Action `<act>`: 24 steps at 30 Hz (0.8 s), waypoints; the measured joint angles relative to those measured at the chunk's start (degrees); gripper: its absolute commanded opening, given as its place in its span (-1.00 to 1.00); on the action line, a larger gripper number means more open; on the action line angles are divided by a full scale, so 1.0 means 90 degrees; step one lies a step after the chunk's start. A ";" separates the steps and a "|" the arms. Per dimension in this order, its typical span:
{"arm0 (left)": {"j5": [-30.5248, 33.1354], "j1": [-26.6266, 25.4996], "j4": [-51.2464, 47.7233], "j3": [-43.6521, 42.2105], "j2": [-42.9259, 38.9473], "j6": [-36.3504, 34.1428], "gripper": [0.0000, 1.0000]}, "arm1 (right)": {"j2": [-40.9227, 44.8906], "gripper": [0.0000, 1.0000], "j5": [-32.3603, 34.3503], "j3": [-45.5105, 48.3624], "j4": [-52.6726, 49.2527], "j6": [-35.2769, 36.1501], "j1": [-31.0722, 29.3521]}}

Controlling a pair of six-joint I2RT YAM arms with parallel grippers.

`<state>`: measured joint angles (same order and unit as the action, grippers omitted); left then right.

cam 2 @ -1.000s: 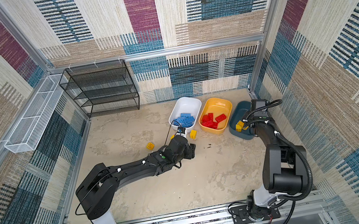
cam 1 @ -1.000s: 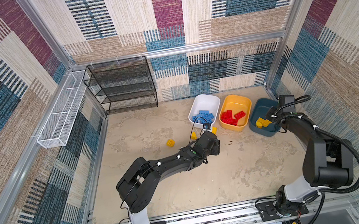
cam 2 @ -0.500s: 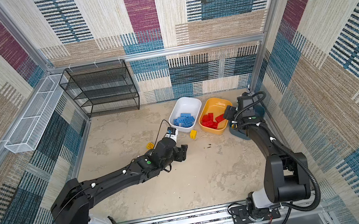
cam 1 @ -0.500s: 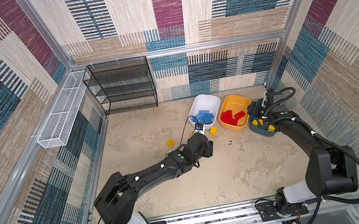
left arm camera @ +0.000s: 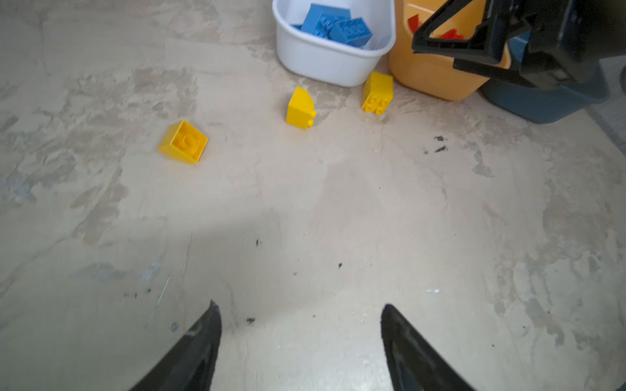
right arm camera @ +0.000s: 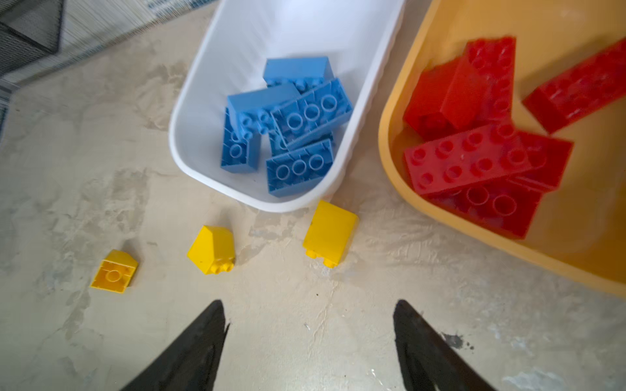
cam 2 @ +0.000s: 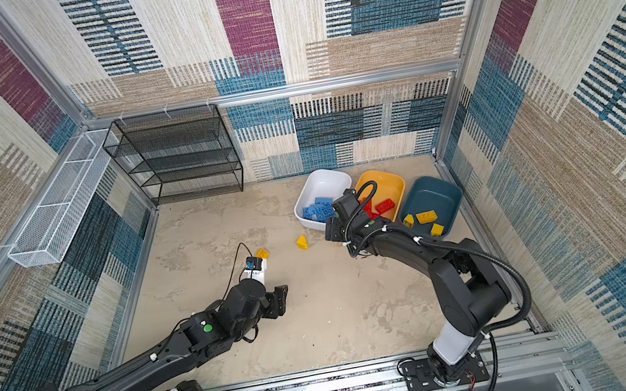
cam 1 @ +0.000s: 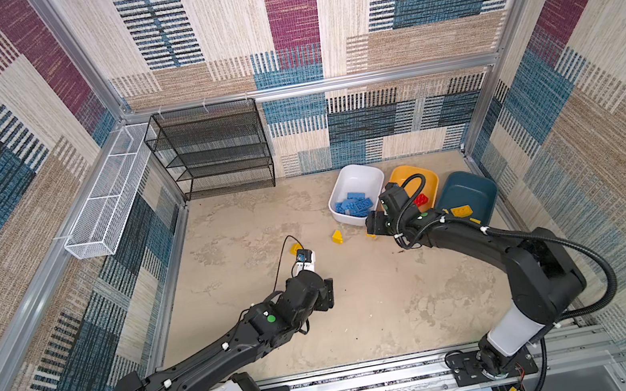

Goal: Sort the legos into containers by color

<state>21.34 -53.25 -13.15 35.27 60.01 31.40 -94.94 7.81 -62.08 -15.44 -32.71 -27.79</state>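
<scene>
Legos (right arm camera: 330, 233) still loose: three yellow, on the floor (cam 1: 381, 299) near the centre in both top views, one just beside the white tub (cam 2: 324, 182). Three tubs in a row, one colour each: about six blue in the white; about five red in the yellow-orange tub (cam 2: 391, 184); three yellow in the teal tub (cam 2: 430, 191). Right gripper (right arm camera: 308, 304) hovers by the strays, jaws apart, empty; lining up a pick, I'd say. Left gripper (left arm camera: 299, 308) mid-frame, jaws apart, empty, standing clear.

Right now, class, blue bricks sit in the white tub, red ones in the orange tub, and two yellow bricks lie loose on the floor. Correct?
Not two: the right wrist view shows three yellow bricks on the floor. Blue bricks in the white tub and red ones in the orange tub stand.
</scene>
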 measured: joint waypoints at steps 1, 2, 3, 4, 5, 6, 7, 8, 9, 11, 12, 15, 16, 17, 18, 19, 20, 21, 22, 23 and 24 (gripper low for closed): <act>0.0019 0.0000 -0.0051 -0.0097 -0.0092 0.0022 0.50 | -0.0134 0.54 0.0039 -0.0019 -0.0007 -0.0075 -0.0027; 0.0041 0.0000 -0.0104 -0.0209 -0.0197 0.0080 0.50 | -0.0277 0.54 0.0085 -0.0058 -0.0010 -0.0160 -0.0041; 0.0044 0.0000 -0.0151 -0.0296 -0.0279 0.0151 0.50 | -0.0386 0.54 0.0129 -0.0100 -0.0007 -0.0209 -0.0053; 0.0053 0.0000 -0.0165 -0.0379 -0.0347 0.0194 0.50 | -0.0498 0.54 0.0170 -0.0148 -0.0002 -0.0253 -0.0066; 0.0063 0.0000 -0.0165 -0.0452 -0.0396 0.0219 0.50 | -0.0605 0.55 0.0204 -0.0189 0.0017 -0.0333 -0.0070; 0.0063 0.0000 -0.0165 -0.0505 -0.0420 0.0270 0.50 | -0.0695 0.55 0.0209 -0.0226 0.0024 -0.0362 -0.0070; 0.0063 0.0000 -0.0165 -0.0544 -0.0423 0.0299 0.50 | -0.0799 0.55 0.0260 -0.0267 0.0029 -0.0398 -0.0070; 0.0061 0.0000 -0.0165 -0.0576 -0.0418 0.0306 0.50 | -0.0901 0.56 0.0308 -0.0308 0.0041 -0.0444 -0.0078; 0.0061 0.0000 -0.0165 -0.0590 -0.0406 0.0323 0.50 | -0.0998 0.56 0.0347 -0.0347 0.0063 -0.0488 -0.0083; 0.0058 0.0000 -0.0138 -0.0597 -0.0352 0.0323 0.50 | -0.1151 0.56 0.0440 -0.0398 0.0070 -0.0549 -0.0083; 0.0058 0.0000 -0.0129 -0.0597 -0.0328 0.0321 0.50 | -0.1207 0.55 0.0491 -0.0410 0.0078 -0.0595 -0.0083; 0.0027 -0.0002 -0.0102 -0.0597 -0.0257 0.0318 0.50 | -0.1350 0.51 0.0612 -0.0491 0.0124 -0.0673 -0.0083; 0.0005 -0.0002 -0.0085 -0.0597 -0.0233 0.0318 0.49 | -0.1389 0.50 0.0648 -0.0525 0.0148 -0.0692 -0.0087; -0.0029 0.0000 -0.0061 -0.0597 -0.0204 0.0318 0.50 | -0.1438 0.49 0.0682 -0.0571 0.0168 -0.0695 -0.0090; -0.0053 0.0000 -0.0034 -0.0597 -0.0172 0.0318 0.49 | -0.1494 0.47 0.0709 -0.0627 0.0177 -0.0709 -0.0095; -0.0063 0.0000 -0.0005 -0.0597 -0.0143 0.0316 0.49 | -0.1545 0.45 0.0741 -0.0670 0.0199 -0.0714 -0.0095; -0.0078 0.0000 0.0032 -0.0605 -0.0109 0.0316 0.49 | -0.1608 0.43 0.0767 -0.0721 0.0209 -0.0714 -0.0097; -0.0080 0.0000 0.0063 -0.0610 -0.0080 0.0313 0.49 | -0.1661 0.40 0.0782 -0.0770 0.0209 -0.0714 -0.0102; -0.0083 0.0000 0.0087 -0.0610 -0.0051 0.0313 0.49 | -0.1712 0.38 0.0816 -0.0818 0.0209 -0.0714 -0.0107; -0.0085 0.0000 0.0119 -0.0614 -0.0019 0.0313 0.49 | -0.1780 0.35 0.0835 -0.0882 0.0209 -0.0714 -0.0114; -0.0085 0.0000 0.0155 -0.0619 0.0012 0.0311 0.49 | -0.1838 0.31 0.0865 -0.0937 0.0209 -0.0714 -0.0124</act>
<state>20.58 -53.25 -11.75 29.69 60.12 34.20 -111.48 15.59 -70.52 -13.56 -39.13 -28.91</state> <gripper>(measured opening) 0.746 0.680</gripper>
